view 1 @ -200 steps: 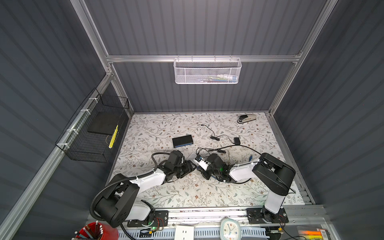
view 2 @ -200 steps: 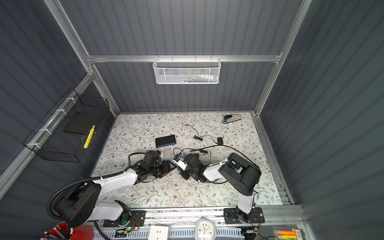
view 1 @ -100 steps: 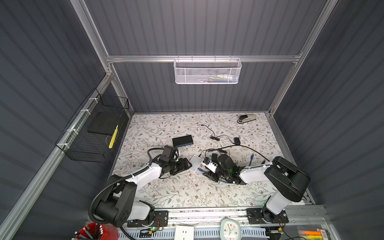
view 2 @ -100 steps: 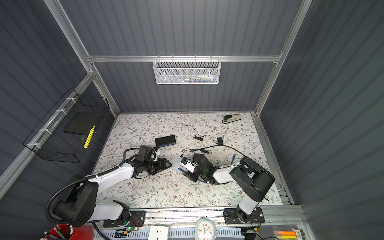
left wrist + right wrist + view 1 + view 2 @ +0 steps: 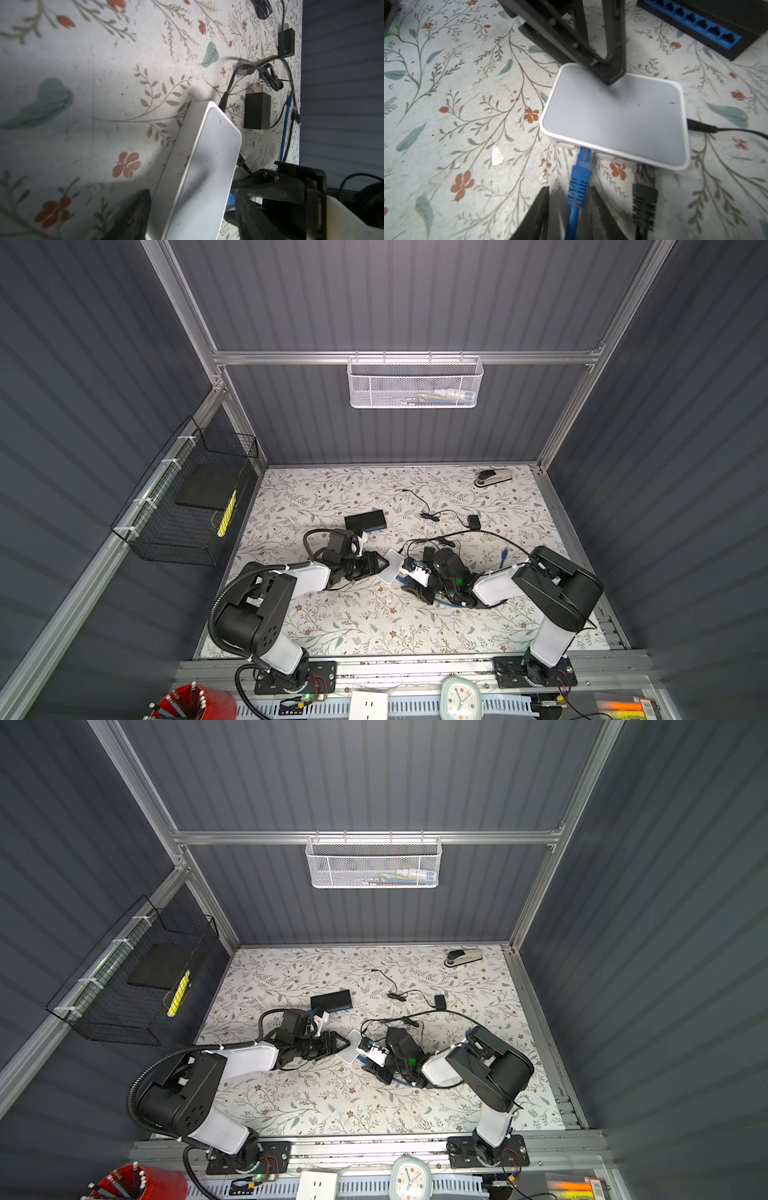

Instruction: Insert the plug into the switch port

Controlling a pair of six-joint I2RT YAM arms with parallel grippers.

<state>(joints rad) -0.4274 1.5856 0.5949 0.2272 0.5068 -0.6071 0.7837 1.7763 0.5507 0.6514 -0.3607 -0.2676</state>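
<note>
The white switch [image 5: 392, 570] [image 5: 353, 1048] lies flat mid-table between the two grippers. My left gripper [image 5: 380, 562] [image 5: 193, 189] is closing on its far end. Its upper finger [image 5: 610, 70] rests on the switch's top face [image 5: 614, 118], and its lower finger [image 5: 135, 216] lies against the switch's side wall [image 5: 178, 166] at table level. The blue plug [image 5: 580, 172] [image 5: 230, 199] has its clear tip in a port on the front wall. My right gripper [image 5: 569, 190] [image 5: 409, 580] straddles the plug's boot, open, with a clear gap on one side.
A black plug [image 5: 644, 193] lies beside the blue one at the switch's front. A black power lead [image 5: 699, 127] enters the switch's side. A black switch with blue ports [image 5: 365, 520] [image 5: 691, 18] sits just behind. A black adapter [image 5: 257, 110], loose cables [image 5: 432, 516] and a stapler [image 5: 494, 477] lie farther back.
The left gripper drew back to the left, uncovering the white switch, then came in onto its end again. The right gripper stayed at the switch's front.
</note>
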